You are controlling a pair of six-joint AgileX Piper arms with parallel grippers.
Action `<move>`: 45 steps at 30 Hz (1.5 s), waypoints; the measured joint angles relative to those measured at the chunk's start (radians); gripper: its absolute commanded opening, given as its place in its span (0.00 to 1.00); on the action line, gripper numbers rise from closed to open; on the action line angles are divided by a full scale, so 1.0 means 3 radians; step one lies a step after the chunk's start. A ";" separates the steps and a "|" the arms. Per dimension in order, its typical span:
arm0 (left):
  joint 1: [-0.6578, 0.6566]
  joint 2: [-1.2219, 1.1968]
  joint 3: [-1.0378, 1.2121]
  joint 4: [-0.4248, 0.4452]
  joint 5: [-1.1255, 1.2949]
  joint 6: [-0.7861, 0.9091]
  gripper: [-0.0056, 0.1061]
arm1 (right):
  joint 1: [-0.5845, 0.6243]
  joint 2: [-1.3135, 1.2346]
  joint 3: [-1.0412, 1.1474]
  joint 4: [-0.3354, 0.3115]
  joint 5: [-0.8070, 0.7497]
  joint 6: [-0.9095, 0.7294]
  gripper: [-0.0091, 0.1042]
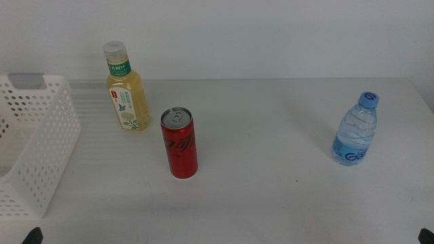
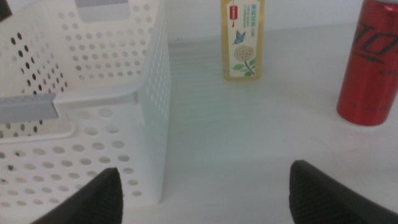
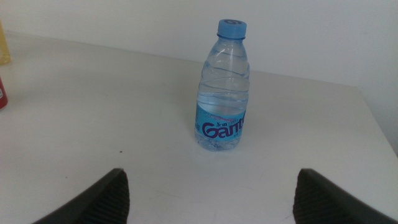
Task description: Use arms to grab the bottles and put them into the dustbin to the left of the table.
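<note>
— White table (image 1: pixel 271 122) is stretching ahead; what is sitting before the left gripper (image 2: pixel 205 193)?
— Its jaws are gaping wide, empty: dustbin (image 2: pixel 81 124) nearest, red can (image 2: pixel 368 62) beyond, tea bottle (image 2: pixel 243 38) farthest.
— And the right gripper (image 3: pixel 208 196)?
— Also spread wide, facing the upright water bottle (image 3: pixel 222 87).

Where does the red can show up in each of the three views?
Middle view: the red can stands upright left of centre, in front of the tea bottle.
Left wrist view: at the picture's right edge, top cut off.
Right wrist view: only a red sliver at the left edge.
Shared landmark: the tea bottle, beside the can in all three.
</note>
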 measured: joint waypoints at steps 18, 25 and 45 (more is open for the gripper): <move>-0.0166 0.0868 -0.0313 -0.0052 0.0059 0.0110 0.81 | 0.0000 0.0000 0.0000 0.0000 0.0000 0.0000 0.70; -0.0611 0.1533 -0.0434 -0.0065 -0.0281 0.0138 0.81 | 0.0000 0.0000 0.0000 0.0000 0.0000 0.0000 0.70; -0.1634 0.3325 -0.0455 -0.0188 -0.2642 0.0138 0.81 | 0.0000 0.0000 0.0000 0.0000 0.0000 0.0000 0.70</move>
